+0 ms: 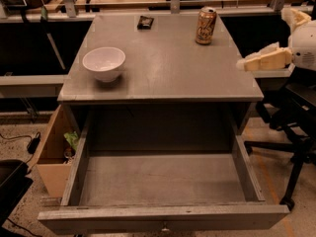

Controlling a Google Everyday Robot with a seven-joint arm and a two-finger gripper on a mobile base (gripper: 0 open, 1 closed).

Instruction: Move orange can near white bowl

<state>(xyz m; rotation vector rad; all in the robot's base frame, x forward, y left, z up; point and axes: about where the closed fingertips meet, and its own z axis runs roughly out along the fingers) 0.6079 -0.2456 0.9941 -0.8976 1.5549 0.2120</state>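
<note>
The orange can [205,25] stands upright near the back right of the grey tabletop [168,68]. The white bowl [104,63] sits near the left front of the same top, well apart from the can. My gripper [245,63] comes in from the right edge of the view, just off the table's right side and well above it, to the right of and nearer than the can. It holds nothing.
A small flat black packet [145,21] lies at the back of the tabletop. A large drawer [163,181] stands pulled open below the top. A cardboard box [52,152] stands on the floor at left. A black chair base [291,147] is at right.
</note>
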